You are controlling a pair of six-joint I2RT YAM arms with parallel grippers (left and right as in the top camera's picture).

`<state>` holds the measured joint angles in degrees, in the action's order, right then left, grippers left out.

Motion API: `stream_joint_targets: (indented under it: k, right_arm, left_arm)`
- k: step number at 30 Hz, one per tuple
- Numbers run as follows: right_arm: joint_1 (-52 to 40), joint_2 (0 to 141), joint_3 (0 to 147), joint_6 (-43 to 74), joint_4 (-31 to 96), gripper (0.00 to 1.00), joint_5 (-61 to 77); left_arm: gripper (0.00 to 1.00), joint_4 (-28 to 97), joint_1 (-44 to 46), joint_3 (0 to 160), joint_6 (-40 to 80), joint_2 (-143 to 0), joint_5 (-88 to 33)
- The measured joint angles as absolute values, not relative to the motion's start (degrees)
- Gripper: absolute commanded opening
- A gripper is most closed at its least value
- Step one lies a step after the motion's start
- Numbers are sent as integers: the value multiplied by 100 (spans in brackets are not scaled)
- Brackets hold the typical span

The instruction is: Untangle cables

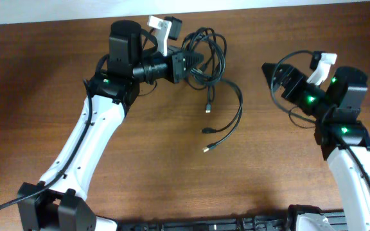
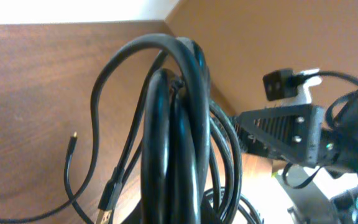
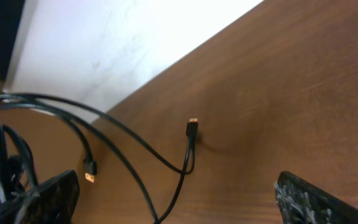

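Left gripper (image 1: 196, 64) is clamped shut on the cables (image 1: 205, 51), a messy black bunch of loops sitting right at its fingertips, up by the far edge of the table (image 1: 172, 167). From that gripper a few loose cords trail off toward the near side, ending in small plugs (image 1: 205, 149), and I can't tell if the bunch itself is lifted or resting on the wood. Right gripper (image 1: 278, 77) is well off to the side of the left gripper, beyond the bunch, jaws spread wide and gripping nothing.
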<state>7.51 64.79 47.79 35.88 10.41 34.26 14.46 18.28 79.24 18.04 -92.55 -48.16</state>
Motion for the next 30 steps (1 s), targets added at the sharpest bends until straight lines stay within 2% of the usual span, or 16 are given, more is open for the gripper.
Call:
stream_joint_targets:
  k: [9, 14, 18, 21, 30]
  right_arm:
    - [-235, 5719, 4781, 2904, 1562, 98, 2759]
    - [-707, 5577, 4923, 2718, 2324, 98, 2338]
    - [-1229, 5594, 5529, 2432, 3304, 98, 1684]
    - [-1553, 5588, 6143, 2091, 3940, 98, 1205]
    - [-1955, 5551, 7096, 375, 5107, 98, 860]
  left_arm:
    - [0, 3210, 1879, 7966, 51, -9255, -5188]
    - [0, 4305, 2259, 8412, -1085, -9229, -4414]
    - [0, 4611, 2764, 8895, -1592, -8993, -3181]
    - [0, 4609, 2943, 9080, -1750, -8820, -2770]
    - [0, 4657, 2956, 9120, -2451, -8720, -2602]
